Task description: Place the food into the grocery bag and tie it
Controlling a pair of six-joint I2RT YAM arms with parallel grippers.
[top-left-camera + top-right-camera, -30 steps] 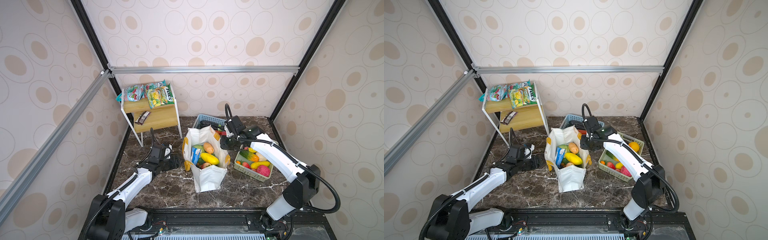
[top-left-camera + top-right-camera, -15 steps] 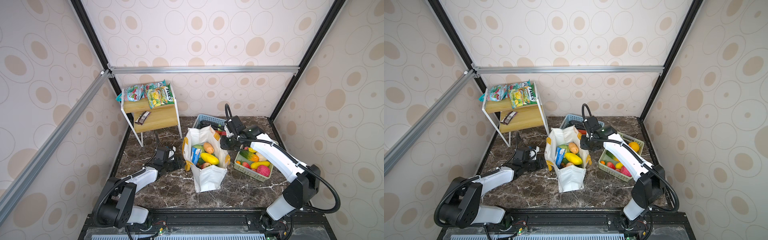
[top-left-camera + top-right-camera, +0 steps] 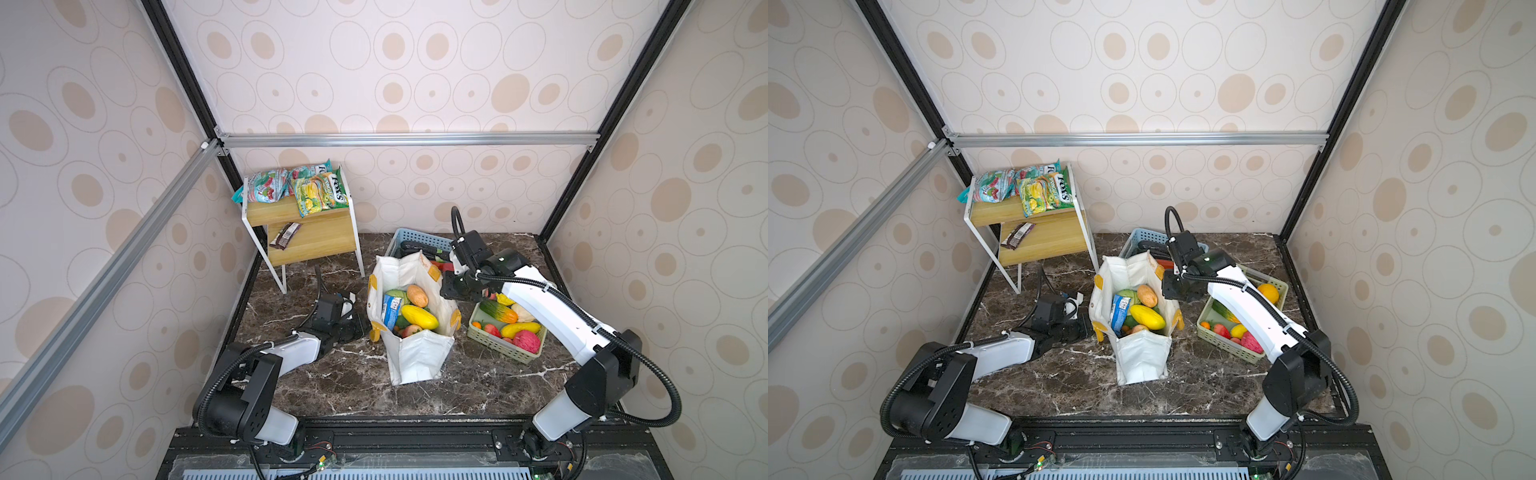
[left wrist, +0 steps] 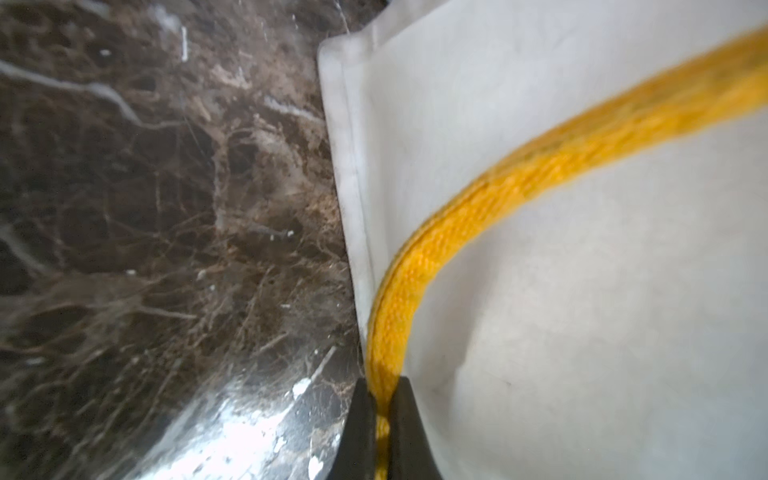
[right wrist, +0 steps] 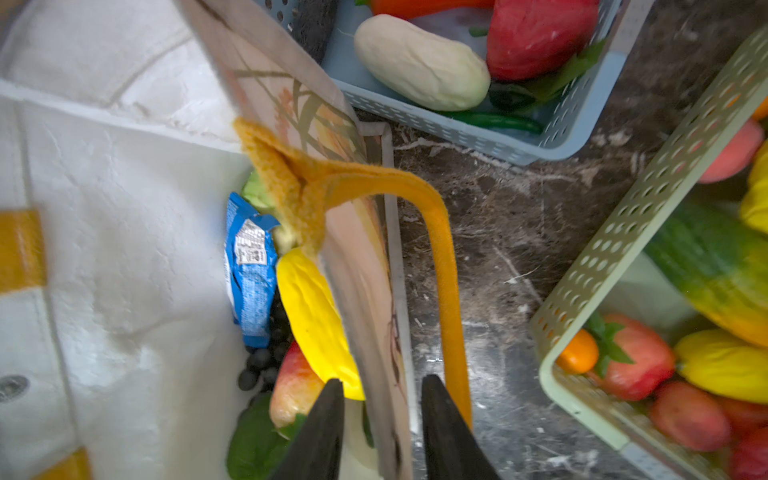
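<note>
The dark brown marble tabletop point(image 3: 478, 386) carries the grocery bag point(image 3: 415, 357) near its middle in both top views. It is a tall, soft white fabric tote standing upright with its mouth open. It has a pale lining, yellow tabs at the rim and, in the right wrist view, a faint plant print on the side panel. A wooden shelf stand point(image 3: 307, 241) is at the bag's 10 o'clock, a blue basket point(image 3: 409, 239) at 12 o'clock, and a green basket point(image 3: 498, 347) of more toy produce at 3 o'clock. The left gripper point(image 4: 382, 384) lies low over the marble at the bag's 9 o'clock, its jaws pressed together on a yellow strap handle point(image 4: 519, 183) that curves across the white outer wall. The right gripper point(image 5: 382, 380) hovers at the rim at about 2 o'clock. Its jaws are spread, and the side panel's edge passes between the fingers with no visible pinch. A second yellow strap point(image 5: 449, 291) loops down outside that wall. The food fills the bag's bottom: a long yellow fruit point(image 3: 419, 316), a blue packet point(image 3: 390, 309) on end at its 9 o'clock, a green cabbage point(image 3: 398, 296), a brown-orange round one point(image 3: 417, 295) at 12 o'clock, a red-yellow fruit point(image 3: 411, 330) at 6 o'clock, and dark grapes point(image 5: 262, 361).
</note>
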